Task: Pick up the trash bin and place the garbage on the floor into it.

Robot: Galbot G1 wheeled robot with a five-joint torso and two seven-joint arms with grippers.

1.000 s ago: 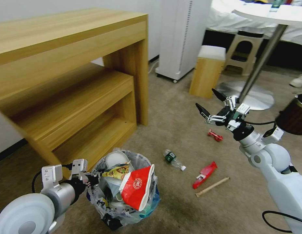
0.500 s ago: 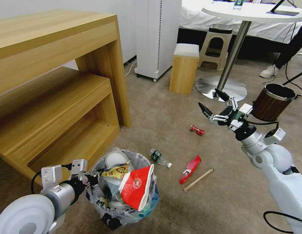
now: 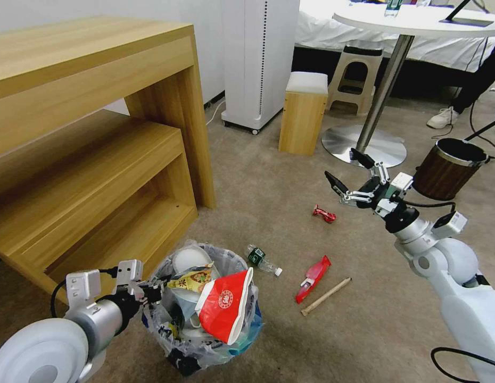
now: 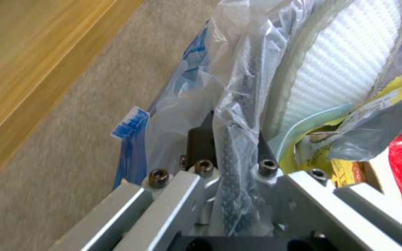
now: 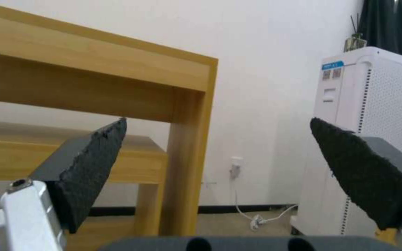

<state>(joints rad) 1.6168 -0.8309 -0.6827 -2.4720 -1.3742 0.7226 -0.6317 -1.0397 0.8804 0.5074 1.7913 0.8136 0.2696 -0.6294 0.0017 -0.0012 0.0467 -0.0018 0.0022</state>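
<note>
While the left tool [image 3: 143, 291] stays clamped on the overfull trash bin's [image 3: 205, 340] bagged rim, the crushed bowl [image 3: 224, 306] could topple out; the right tool [image 3: 347, 178], jaws apart, hovers high, well away from a red wrapper [image 3: 323, 214] mid-floor.

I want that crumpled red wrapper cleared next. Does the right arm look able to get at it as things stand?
Probably yes. The right gripper hangs open high over the floor, well away from the crumpled red wrapper, which lies alone on bare carpet, with nothing between them.

head: high, down at floor | left wrist: close on trash bin [image 4: 238, 104] rim (shared) | right wrist: level, roomward
</note>
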